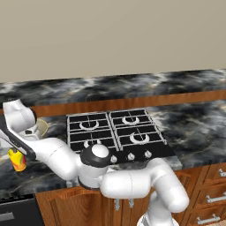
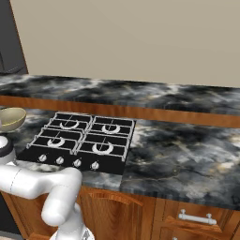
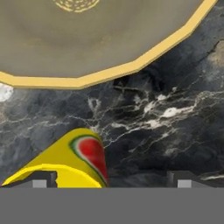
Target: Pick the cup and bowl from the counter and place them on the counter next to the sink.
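Reaching far to the left, the arm is bringing its hand down over the cup [image 1: 17, 161], which is standing on the counter [image 1: 194, 128] just beside the bowl [image 1: 43, 126]. The fingers [image 3: 109, 179] are spread wide and grasping nothing; the cup [image 3: 72, 162] is sitting off-centre toward the left one, probably so they can close on its right wall. The stove [image 1: 115, 131] is lying further right.
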